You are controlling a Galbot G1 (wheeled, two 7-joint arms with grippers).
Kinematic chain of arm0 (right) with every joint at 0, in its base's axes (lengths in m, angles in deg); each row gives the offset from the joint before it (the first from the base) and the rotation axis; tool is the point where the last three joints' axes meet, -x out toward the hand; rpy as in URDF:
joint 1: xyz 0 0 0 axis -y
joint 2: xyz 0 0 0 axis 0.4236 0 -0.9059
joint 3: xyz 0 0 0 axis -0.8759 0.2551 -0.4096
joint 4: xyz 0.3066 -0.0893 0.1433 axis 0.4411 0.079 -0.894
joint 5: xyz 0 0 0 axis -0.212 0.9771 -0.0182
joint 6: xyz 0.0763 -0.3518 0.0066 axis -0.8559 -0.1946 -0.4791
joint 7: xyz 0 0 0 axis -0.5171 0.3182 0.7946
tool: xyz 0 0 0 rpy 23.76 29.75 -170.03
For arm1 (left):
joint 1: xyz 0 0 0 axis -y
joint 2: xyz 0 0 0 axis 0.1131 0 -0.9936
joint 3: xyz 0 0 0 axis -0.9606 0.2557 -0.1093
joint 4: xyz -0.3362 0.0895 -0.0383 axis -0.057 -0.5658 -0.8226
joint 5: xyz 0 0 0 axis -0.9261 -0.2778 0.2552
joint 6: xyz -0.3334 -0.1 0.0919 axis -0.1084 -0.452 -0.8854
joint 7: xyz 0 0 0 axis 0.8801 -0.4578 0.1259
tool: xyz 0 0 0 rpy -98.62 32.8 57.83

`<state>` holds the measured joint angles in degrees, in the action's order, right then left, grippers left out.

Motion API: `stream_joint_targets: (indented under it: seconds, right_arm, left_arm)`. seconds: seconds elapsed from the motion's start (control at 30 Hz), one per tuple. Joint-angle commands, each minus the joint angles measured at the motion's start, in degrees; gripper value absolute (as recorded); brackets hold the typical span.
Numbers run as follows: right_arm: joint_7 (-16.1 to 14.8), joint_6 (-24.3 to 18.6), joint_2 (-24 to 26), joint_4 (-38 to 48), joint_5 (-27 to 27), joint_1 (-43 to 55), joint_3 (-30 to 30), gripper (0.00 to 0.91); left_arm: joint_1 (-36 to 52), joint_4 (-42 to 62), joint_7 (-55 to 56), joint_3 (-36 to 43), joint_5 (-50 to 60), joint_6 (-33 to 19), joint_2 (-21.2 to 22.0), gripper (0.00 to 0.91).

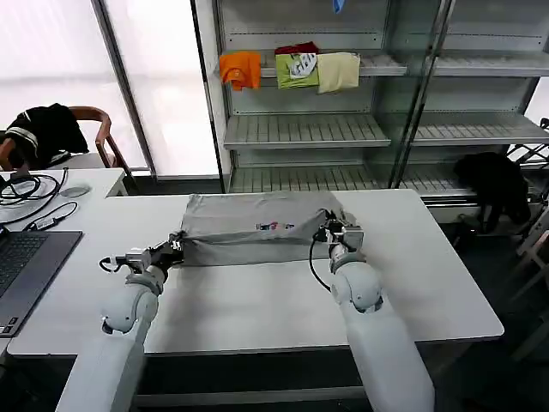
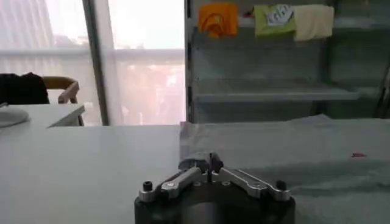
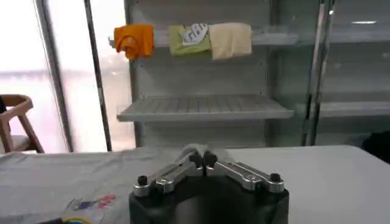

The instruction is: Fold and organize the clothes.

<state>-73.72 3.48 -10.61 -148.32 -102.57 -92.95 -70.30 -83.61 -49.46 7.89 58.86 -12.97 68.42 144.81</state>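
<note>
Grey T-shirt (image 1: 257,227) lies folded across the far middle of the white tabletop (image 1: 257,300), stretched between both hands: left hand (image 1: 177,245) clenched on its left edge, right hand (image 1: 328,230) clenched on its right edge.

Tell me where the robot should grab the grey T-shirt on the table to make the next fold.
Probably the near corners of the grey T-shirt, where both hands are already shut on it: left hand at the near left corner, right hand at the right edge. The shirt is partly lifted as a wide band, so edge pinches from the robot's side suit folding it away.
</note>
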Motion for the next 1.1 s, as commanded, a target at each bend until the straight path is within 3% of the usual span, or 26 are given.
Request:
stream_joint_targets:
  seconds: [0.03,0.07,0.23,0.33,0.73,0.9,1.1]
  right_arm:
    - [-0.18,-0.03,-0.54,4.5,0.24,1.78,0.19,0.443]
    - [-0.11,-0.18,-0.82,5.09,0.23,1.98,0.1,0.907]
    - [0.2,-0.77,-2.12,7.39,-1.62,3.11,-0.39,0.907]
    - [1.47,-0.78,-2.67,7.53,-5.3,3.33,-0.64,0.907]
    - [9.34,0.98,-2.87,-0.9,-12.49,2.4,-0.81,0.907]
    - [11.55,2.75,-3.0,-4.12,-12.31,2.77,-1.05,0.907]
    - [12.19,5.65,0.36,-9.98,-11.27,-1.87,-0.64,0.907]
  left_arm:
    - [2.54,3.8,-0.01,1.06,0.01,0.35,-0.09,0.907]
    - [2.69,3.98,0.02,1.16,0.06,0.36,-0.11,0.907]
    - [3.11,4.22,1.12,1.22,0.15,1.32,-0.14,0.907]
    - [2.45,2.79,1.72,1.2,0.03,2.83,-0.57,0.907]
    - [0.33,-5.43,3.78,1.81,-0.01,5.61,-1.42,0.907]
    - [-0.11,-7.76,4.37,1.71,-0.24,5.72,-1.86,0.907]
    - [-3.52,-10.16,4.26,0.82,-0.21,5.72,-2.66,0.907]
